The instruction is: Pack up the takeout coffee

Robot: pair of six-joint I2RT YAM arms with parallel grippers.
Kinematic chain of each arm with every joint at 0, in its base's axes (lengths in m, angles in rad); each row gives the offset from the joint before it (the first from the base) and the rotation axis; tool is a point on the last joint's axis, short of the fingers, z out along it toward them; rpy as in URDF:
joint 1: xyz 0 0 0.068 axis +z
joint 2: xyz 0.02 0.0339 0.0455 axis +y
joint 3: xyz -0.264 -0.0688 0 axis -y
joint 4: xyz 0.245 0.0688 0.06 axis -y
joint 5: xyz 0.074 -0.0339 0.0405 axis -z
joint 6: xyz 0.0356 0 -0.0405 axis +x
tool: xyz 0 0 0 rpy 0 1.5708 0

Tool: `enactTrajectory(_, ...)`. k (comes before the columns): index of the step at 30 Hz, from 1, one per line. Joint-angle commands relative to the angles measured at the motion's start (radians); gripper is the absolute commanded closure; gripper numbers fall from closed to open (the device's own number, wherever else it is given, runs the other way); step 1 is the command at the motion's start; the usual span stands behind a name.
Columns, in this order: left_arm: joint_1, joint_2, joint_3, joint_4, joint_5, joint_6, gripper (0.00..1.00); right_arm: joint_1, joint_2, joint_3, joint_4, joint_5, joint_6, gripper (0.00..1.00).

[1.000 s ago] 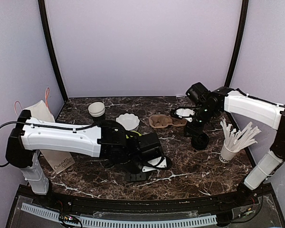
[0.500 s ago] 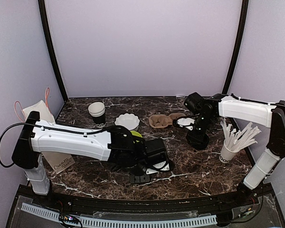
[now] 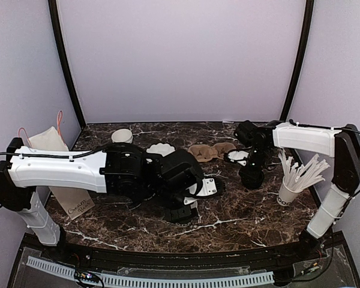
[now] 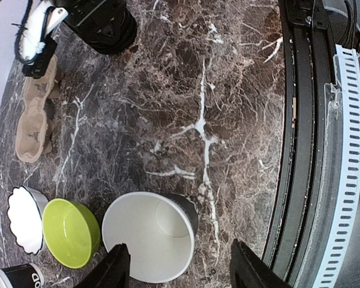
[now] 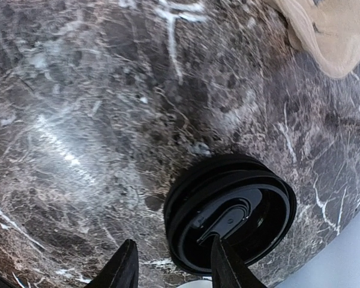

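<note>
No lidded takeout coffee shows in any view. A lidless black paper cup (image 4: 149,237), white inside, stands on the marble (image 3: 205,187). My left gripper (image 4: 183,267) (image 3: 192,198) is open above it, the cup near one finger and touching neither. A stack of black plastic lids (image 5: 231,213) (image 3: 252,179) sits at the right. My right gripper (image 5: 174,264) (image 3: 251,168) hangs just over it, open, with the stack's rim between its fingers.
A green bowl (image 4: 69,231) and a white fluted dish (image 4: 24,219) lie beside the cup. A brown cup carrier (image 3: 207,152), stacked lidless cups (image 3: 122,135), a white cup of sticks (image 3: 288,192) and a paper bag (image 3: 54,150) stand around. The table's front rail (image 4: 312,150) is close.
My left gripper went from shut to open and let go of the black cup. My right gripper dropped onto the lid stack and its jaws narrowed a little.
</note>
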Motion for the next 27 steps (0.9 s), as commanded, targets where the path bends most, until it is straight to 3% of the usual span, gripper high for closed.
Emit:
enactTrajectory(1,-0.005,-0.035,-0.035,0.039,-0.033,-0.025,0.40,-0.028,0.021,-0.006,-0.008,0.003,0.026,0.60)
enactTrajectory(15,-0.003,-0.041,-0.069,0.055,-0.077,-0.027,0.40,-0.041,0.052,-0.019,-0.004,-0.064,0.034,0.64)
enactTrajectory(27,-0.003,-0.063,-0.098,0.072,-0.096,-0.036,0.40,-0.050,0.083,-0.002,-0.002,-0.052,0.054,0.76)
